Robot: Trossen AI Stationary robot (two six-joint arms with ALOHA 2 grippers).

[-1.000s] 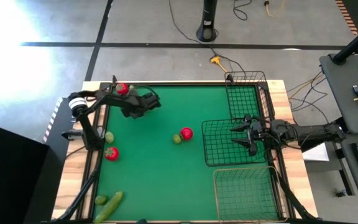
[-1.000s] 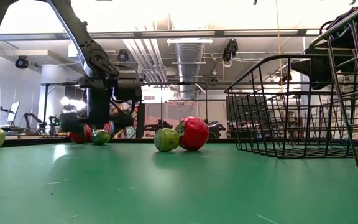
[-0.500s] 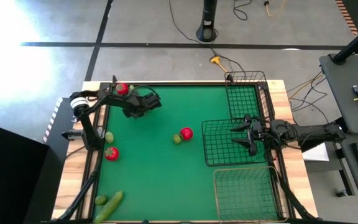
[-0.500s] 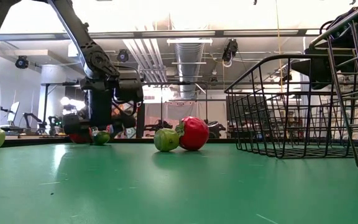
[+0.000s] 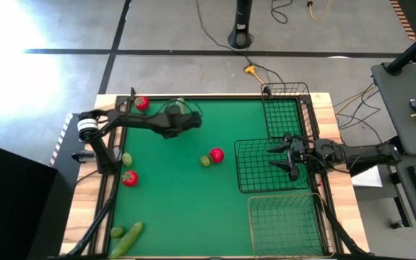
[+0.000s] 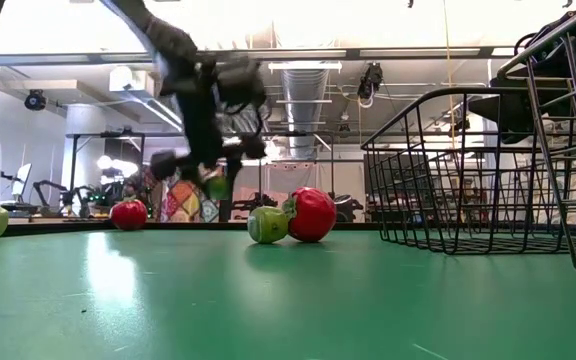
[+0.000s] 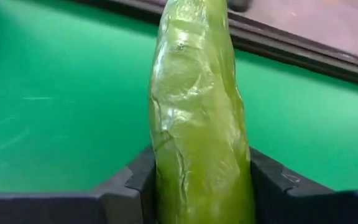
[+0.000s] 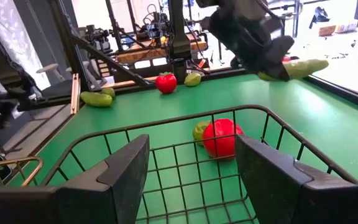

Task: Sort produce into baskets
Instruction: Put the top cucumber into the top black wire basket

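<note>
Spanning the whole workspace, the green-topped table (image 5: 179, 202) carries three rectangular wire-mesh baskets along its right side: a narrow dark one (image 5: 280, 115) at the back, a larger square dark one (image 5: 248, 173) in the middle and a paler metallic one (image 5: 280, 217) at the front, none of them showing any produce inside. The left claw (image 5: 178, 119) hangs above the back of the table, clamped on one long green toy cucumber (image 7: 201, 124), which is clear of the surface and sticks out well past the fingers. The right claw (image 5: 286, 155) waits over the square dark basket with its fingers apart and nothing between them. My worry is that the glossy, tapering cucumber, gripped near one end, could swing or slip out on the way to the baskets; its free end might also catch a basket rim. Two cucumbers in all: the held one, and another (image 5: 128, 239) lying at the front left corner. Three round red fruits with green tops: back left (image 5: 142, 103), mid-table (image 5: 216, 154) and left side (image 5: 128, 178). Three small round yellow-green fruits: one (image 5: 205, 162) touching the mid-table red fruit, one (image 5: 127, 159) near the left edge, one (image 5: 117, 232) just beside the lying cucumber.
</note>
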